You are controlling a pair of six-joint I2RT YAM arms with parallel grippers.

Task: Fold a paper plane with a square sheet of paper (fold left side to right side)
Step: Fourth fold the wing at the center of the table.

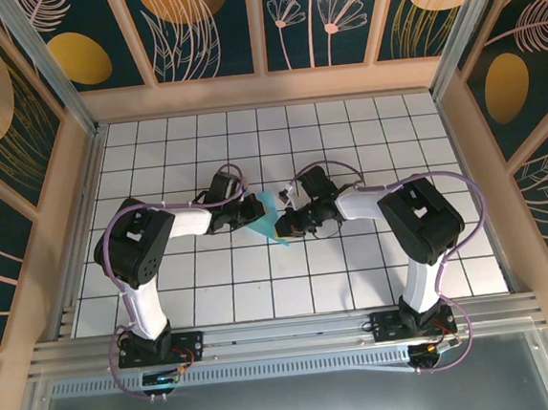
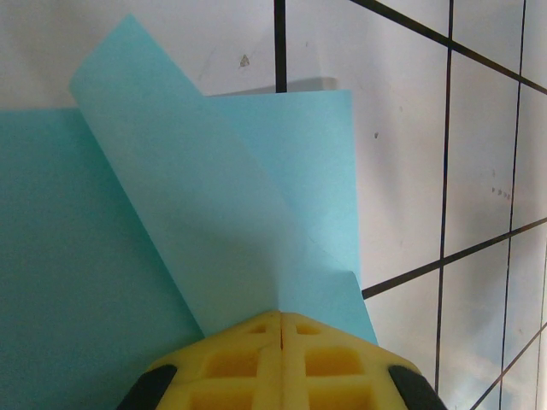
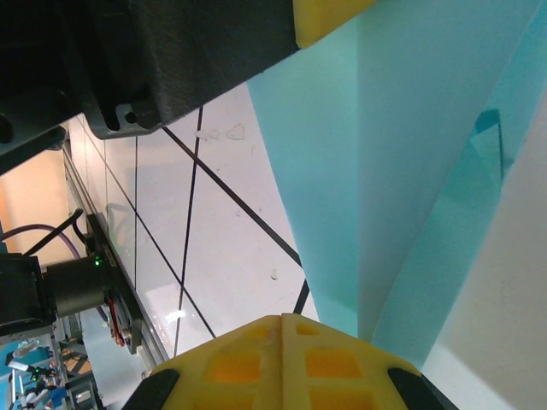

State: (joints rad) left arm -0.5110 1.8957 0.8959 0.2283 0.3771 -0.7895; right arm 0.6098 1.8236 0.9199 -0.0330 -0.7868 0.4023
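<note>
The light-blue sheet of paper [image 1: 269, 221] lies partly folded at the middle of the white grid table, between my two grippers. My left gripper [image 1: 253, 211] is shut. In the left wrist view its yellow fingertips [image 2: 280, 314] meet where a lifted flap [image 2: 188, 196] of the paper [image 2: 77, 273] runs into them, so the flap is pinched there. My right gripper [image 1: 283, 225] is shut too. In the right wrist view its tips [image 3: 282, 318] sit at the paper's [image 3: 410, 128] near end. The creased sheet passes beside and under the right finger, and no paper shows in the seam.
The white grid table [image 1: 357, 274] is boxed in by a patterned back wall [image 1: 264, 86] and patterned side panels. An aluminium rail [image 1: 285, 333] with both arm bases runs along the near edge. The left arm's black wrist [image 3: 171, 51] is close beside my right gripper.
</note>
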